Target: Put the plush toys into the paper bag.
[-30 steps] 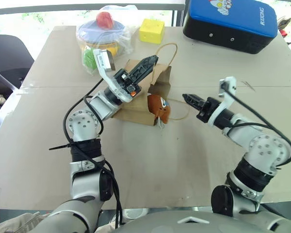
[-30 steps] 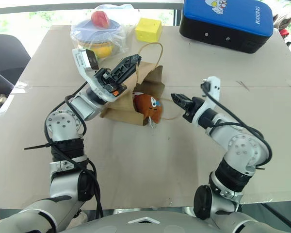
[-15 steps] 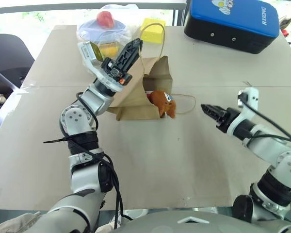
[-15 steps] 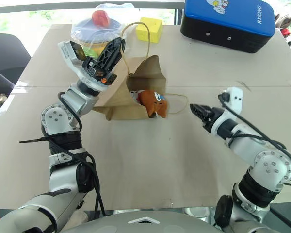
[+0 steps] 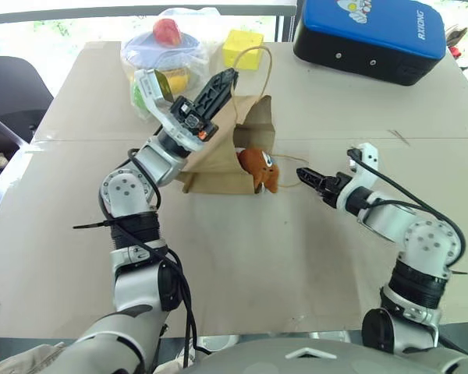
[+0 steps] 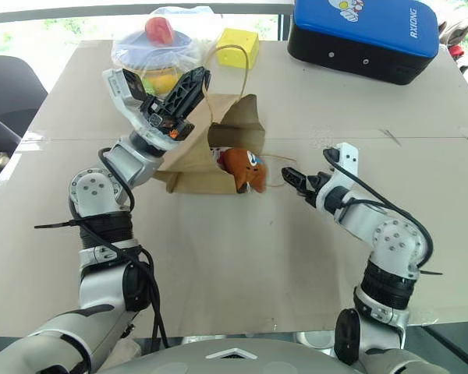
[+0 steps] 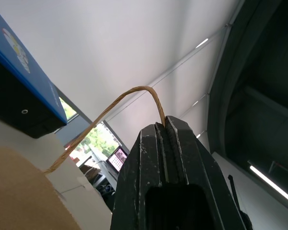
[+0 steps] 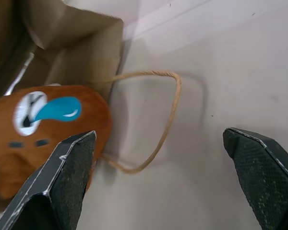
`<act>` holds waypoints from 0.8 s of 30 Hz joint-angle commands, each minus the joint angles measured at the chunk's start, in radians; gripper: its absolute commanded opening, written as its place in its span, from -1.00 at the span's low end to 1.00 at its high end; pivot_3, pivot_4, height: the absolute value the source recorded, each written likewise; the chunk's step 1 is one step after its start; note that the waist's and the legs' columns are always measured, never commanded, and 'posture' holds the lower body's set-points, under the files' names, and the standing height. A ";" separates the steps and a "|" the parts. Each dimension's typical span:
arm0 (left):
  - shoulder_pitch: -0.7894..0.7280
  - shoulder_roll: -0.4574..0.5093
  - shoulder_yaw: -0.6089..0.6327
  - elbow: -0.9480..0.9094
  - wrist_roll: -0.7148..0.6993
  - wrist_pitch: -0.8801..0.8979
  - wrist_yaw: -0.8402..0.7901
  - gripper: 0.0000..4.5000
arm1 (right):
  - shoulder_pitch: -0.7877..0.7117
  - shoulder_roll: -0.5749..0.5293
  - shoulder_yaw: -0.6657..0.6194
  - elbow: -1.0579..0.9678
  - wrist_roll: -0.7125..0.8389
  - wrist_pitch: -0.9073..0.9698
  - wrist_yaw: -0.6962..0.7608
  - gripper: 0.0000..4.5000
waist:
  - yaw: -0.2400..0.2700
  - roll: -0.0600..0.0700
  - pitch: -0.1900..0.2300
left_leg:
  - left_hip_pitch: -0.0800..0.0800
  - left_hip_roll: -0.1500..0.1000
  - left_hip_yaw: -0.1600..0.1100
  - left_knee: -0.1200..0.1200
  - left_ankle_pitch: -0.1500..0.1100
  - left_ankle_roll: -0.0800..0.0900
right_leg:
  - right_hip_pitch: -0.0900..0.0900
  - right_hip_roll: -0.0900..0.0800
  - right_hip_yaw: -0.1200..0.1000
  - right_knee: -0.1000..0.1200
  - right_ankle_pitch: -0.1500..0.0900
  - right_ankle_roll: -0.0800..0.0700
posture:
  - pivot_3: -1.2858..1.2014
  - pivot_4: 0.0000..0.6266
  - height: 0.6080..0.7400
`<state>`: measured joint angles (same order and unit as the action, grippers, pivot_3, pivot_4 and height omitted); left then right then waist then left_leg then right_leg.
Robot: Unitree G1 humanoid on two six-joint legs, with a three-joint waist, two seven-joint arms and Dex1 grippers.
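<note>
"RXIONG" on blue case (image 5: 374,35)

the white chick (image 6: 218,158) is mostly hidden inside the paper bag (image 5: 218,160), behind the brown animal (image 5: 257,167). the blue case (image 5: 370,35) is cut off at the table's far edge.

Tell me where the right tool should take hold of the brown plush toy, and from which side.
Grip the brown plush toy across its rounded body, the part sticking out of the paper bag mouth. Come from the open table side, where the right tool already faces it with jaws wide. The lower handle loop lies between; probably pass above it.
</note>
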<state>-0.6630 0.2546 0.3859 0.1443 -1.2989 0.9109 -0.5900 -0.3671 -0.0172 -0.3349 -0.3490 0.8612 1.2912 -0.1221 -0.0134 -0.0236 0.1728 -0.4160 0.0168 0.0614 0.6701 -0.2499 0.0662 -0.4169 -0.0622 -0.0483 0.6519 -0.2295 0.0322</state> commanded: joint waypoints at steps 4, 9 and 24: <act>0.008 0.007 0.023 -0.079 -0.036 -0.002 0.022 -1.00 | -0.002 -0.031 0.083 0.072 -0.056 -0.113 0.106 0.29 | -0.001 0.000 0.000 | 0.000 0.000 0.000 0.000 0.000 0.000 | 0.000 0.000 0.000 0.000 0.000 0.000 | 0.03 -0.52 1.00; 0.019 0.004 0.030 -0.095 -0.044 -0.012 0.042 -1.00 | 0.009 -0.033 0.110 0.029 -0.027 -0.226 0.233 -0.83 | 0.000 0.000 0.000 | 0.000 0.000 0.000 0.000 0.000 0.000 | 0.000 0.000 0.000 0.000 0.000 0.000 | 0.03 -0.52 1.00; -0.081 0.034 0.031 0.083 0.034 -0.063 -0.002 -1.00 | -0.245 -0.154 0.005 -0.261 0.841 -0.454 -0.237 -0.97 | 0.001 0.000 0.001 | 0.000 0.000 0.000 0.000 0.000 0.000 | 0.000 -0.004 -0.001 0.000 0.000 0.000 | 0.03 -0.52 1.00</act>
<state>-0.7013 0.2640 0.4186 0.1773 -1.3081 0.8809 -0.5495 -0.5501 -0.1157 -0.3474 -0.5405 1.5424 0.9291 -0.2238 -0.0119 -0.0232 0.1734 -0.4161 0.0167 0.0612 0.6699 -0.2498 0.0660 -0.4170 -0.0663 -0.0494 0.6518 -0.2294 0.0321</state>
